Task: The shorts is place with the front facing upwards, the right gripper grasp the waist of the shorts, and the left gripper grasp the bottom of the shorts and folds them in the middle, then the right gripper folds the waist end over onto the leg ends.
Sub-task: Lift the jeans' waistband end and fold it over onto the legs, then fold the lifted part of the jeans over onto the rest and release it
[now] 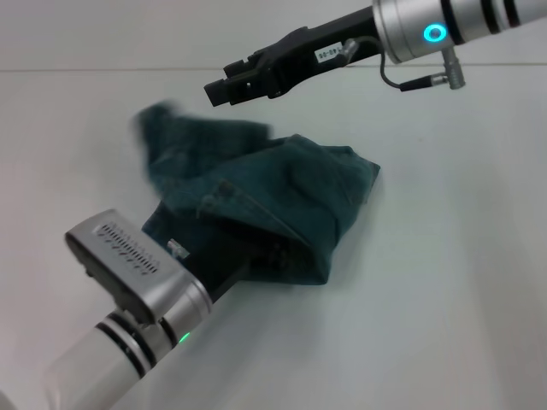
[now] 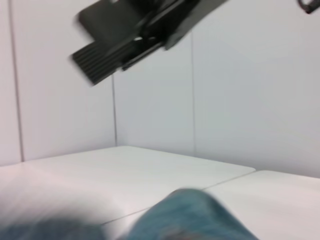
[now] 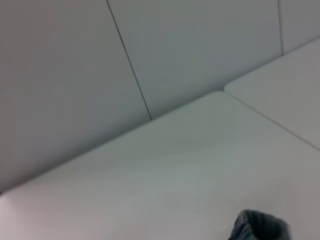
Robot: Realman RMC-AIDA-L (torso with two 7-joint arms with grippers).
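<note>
Shorts: dark teal denim shorts (image 1: 273,205) lie bunched in the middle of the head view on the white table (image 1: 461,282), partly folded, with one blurred flap raised at the upper left of the heap.

Head view only: it alone shows both arms and the whole heap. The left arm comes in from the lower left corner, its silver wrist block low over the near edge of the cloth.

Left gripper: the left gripper (image 1: 256,260) is buried in the fabric at the lower middle of the head view; cloth drapes over it, and I cannot tell whether its fingers are apart or together.

Right gripper: the right gripper (image 1: 224,89) hangs in the air at the upper middle of the head view, above the far side of the heap and clear of the cloth. Its black fingers sit close together with nothing between them.

Left wrist view: it shows what the head view does not, the ribbed pad of the right gripper (image 2: 107,55) from below, at the upper left, against a panelled wall (image 2: 240,90). A blurred fold of the shorts (image 2: 195,215) fills the bottom centre.

Right wrist view: mostly wall and bare table (image 3: 175,175); only a small rumpled tip of the shorts (image 3: 260,226) shows at the bottom right.

Right arm pose: stretched in from the upper right corner, nearly level, a blue-green ring lit on its silver wrist.
</note>
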